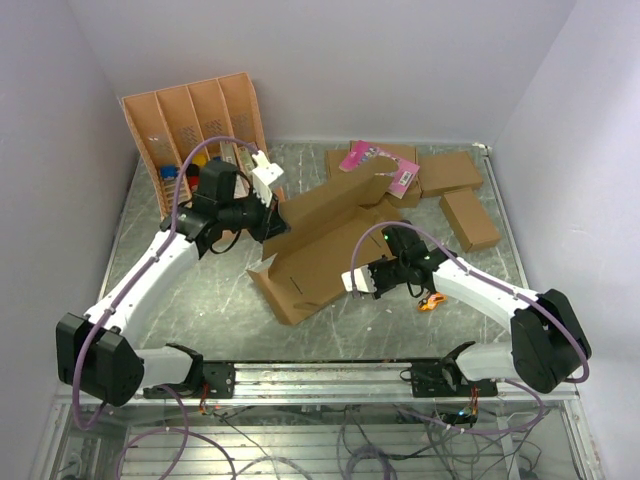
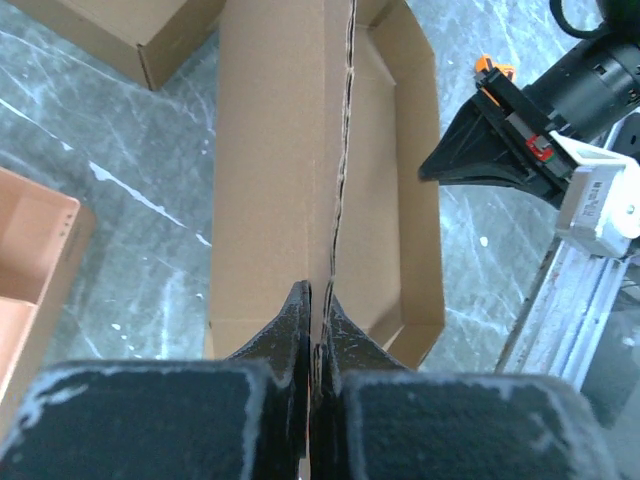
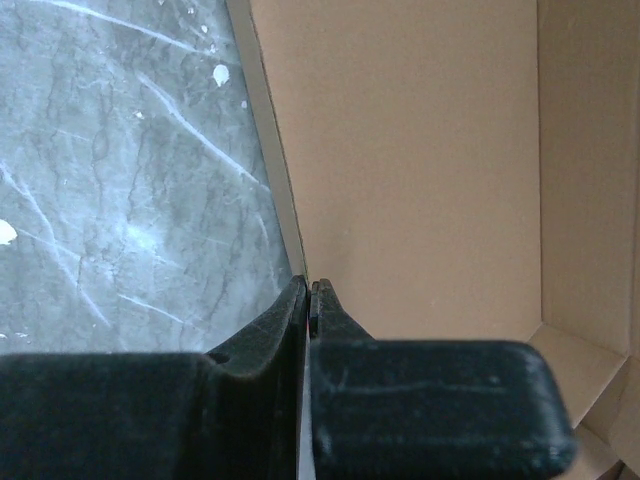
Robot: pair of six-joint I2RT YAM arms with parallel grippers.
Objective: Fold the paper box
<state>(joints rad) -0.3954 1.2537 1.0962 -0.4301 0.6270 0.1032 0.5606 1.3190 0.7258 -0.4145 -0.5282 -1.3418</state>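
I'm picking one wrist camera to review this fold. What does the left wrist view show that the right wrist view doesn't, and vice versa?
Only the left wrist view: the left pincer shut on an upright edge of the paper box, the right pincer at the box's far wall, a corner of the orange-tan tray, and a smaller brown box.
Only the right wrist view: a close look at the right pincer's tips shut on a thin cardboard edge.
Both: the paper box and the marble table.
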